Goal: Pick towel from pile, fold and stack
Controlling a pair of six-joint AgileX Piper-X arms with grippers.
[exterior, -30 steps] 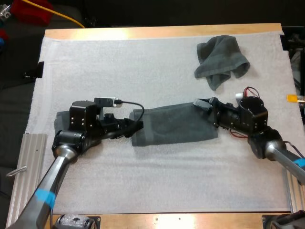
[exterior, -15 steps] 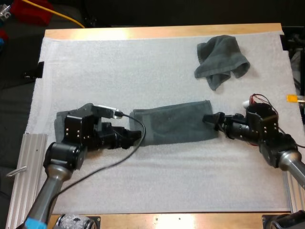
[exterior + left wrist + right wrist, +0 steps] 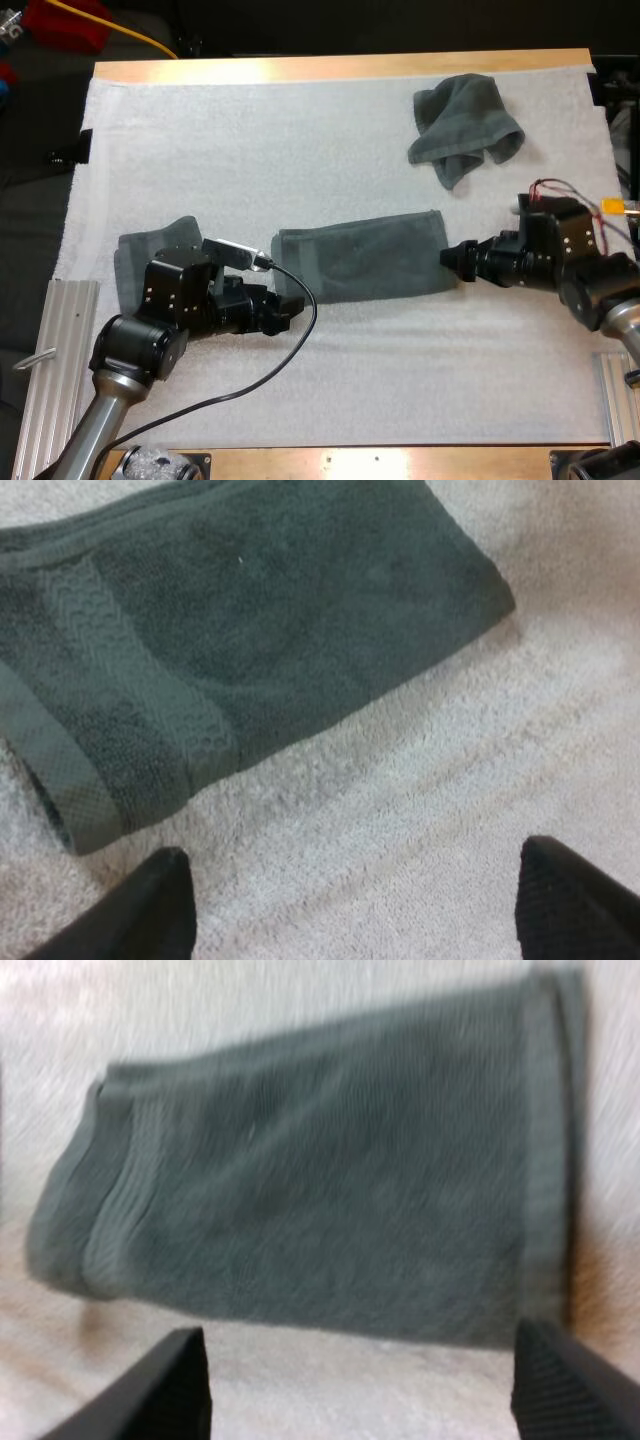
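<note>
A third towel [image 3: 130,265] lies near the left edge of the mat [image 3: 250,150]. The left arm covers most of it. Its left side and far edge show, and I cannot tell whether it is one piece or a stack. In the high view each tool's fingers merge into one dark tip, so their gap cannot be read there. The folded towel [image 3: 360,255] runs out of the left wrist view on its far side.

The folded towel lies flat as a long strip at the middle of the mat, its length running left to right. The crumpled towel [image 3: 465,118] sits well apart from it, toward the mat's far right corner. The wooden tabletop [image 3: 330,68] shows as a strip beyond the mat.

The left arm comes in from the near left and bends rightward, well above the mat. The left tool [image 3: 290,308] points right, just beside the strip's near left corner. Its fingers [image 3: 150,905] stand wide apart over bare mat, clear of the towel's banded end, holding nothing.

The right arm reaches leftward from the right edge, raised, its tool slanting steeply down. The right tool [image 3: 450,258] points at the strip's right end. Its fingers [image 3: 165,1380] are likewise spread wide, with the towel lying beyond them and nothing in its grasp.
</note>
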